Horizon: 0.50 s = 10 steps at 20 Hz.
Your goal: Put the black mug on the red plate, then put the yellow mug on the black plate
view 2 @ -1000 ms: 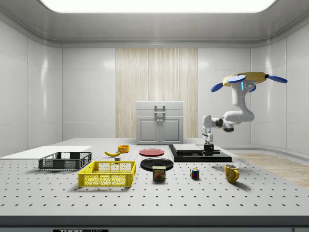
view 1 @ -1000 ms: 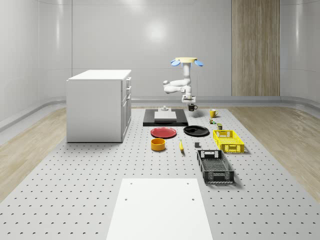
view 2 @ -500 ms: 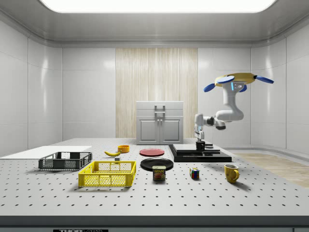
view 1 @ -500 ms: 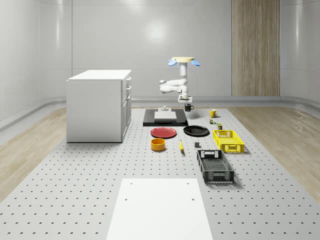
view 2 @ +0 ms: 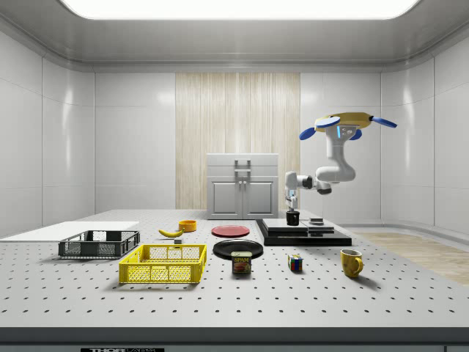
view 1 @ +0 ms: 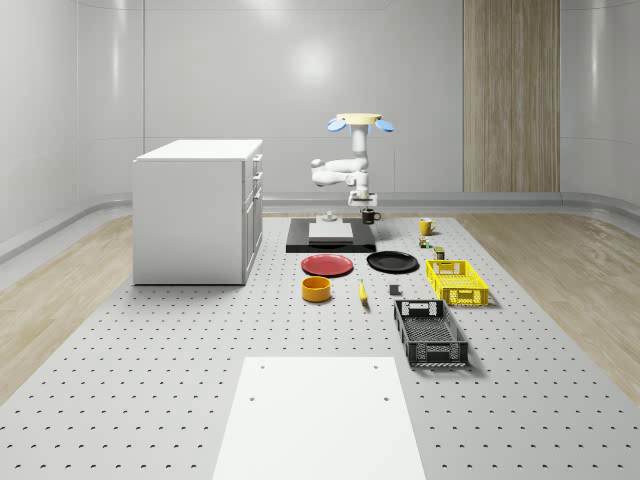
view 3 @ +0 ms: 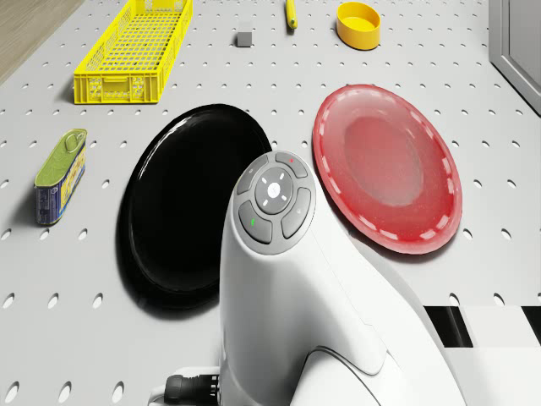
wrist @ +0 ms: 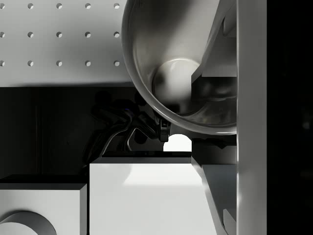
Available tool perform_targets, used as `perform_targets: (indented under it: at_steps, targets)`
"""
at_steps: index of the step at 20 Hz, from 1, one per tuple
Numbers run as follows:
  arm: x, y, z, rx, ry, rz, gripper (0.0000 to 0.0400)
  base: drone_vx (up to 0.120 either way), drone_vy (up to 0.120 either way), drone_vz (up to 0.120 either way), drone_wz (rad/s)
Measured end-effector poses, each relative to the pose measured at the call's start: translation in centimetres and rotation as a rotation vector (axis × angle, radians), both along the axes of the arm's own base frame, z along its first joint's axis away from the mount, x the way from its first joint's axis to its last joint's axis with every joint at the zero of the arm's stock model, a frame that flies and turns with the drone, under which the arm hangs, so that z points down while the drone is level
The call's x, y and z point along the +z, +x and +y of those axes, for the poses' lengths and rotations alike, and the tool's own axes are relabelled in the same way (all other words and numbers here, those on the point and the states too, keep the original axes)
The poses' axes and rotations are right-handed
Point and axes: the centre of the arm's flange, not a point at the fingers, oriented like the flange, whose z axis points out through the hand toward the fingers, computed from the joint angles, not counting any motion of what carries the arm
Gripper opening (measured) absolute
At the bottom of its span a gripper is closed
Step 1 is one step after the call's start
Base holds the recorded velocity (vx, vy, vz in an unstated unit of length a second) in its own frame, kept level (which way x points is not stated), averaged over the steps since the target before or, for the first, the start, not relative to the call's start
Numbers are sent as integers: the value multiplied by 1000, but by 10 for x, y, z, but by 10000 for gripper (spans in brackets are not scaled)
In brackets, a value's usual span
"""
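The drone (view 2: pixel 346 122) hovers at the side view's right; its fingers (view 2: pixel 292 206) clamp the black mug (view 2: pixel 293 218) between them, aloft.

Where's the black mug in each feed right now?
Whole-scene view: glossy black mug hangs above the flat black slab's right edge.
Side view: mug over the slab's left part.
Wrist view: mug's interior, close up.
Shared landmark: the slab.

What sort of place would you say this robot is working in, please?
Probably a simulated robotics test lab: a large perforated work table fills a bare, white-panelled room, with test props laid out on it such as a yellow crate and a white cabinet.
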Motion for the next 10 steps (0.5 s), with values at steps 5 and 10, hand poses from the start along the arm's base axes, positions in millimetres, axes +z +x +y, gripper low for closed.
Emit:
perform_targets:
  at_steps: [5, 10]
  targets:
    - [0, 0, 0, 0, 0, 0, 110, 120, -120, 0, 0]
    - [0, 0, 0, 0, 0, 0, 110, 120, -120, 0, 0]
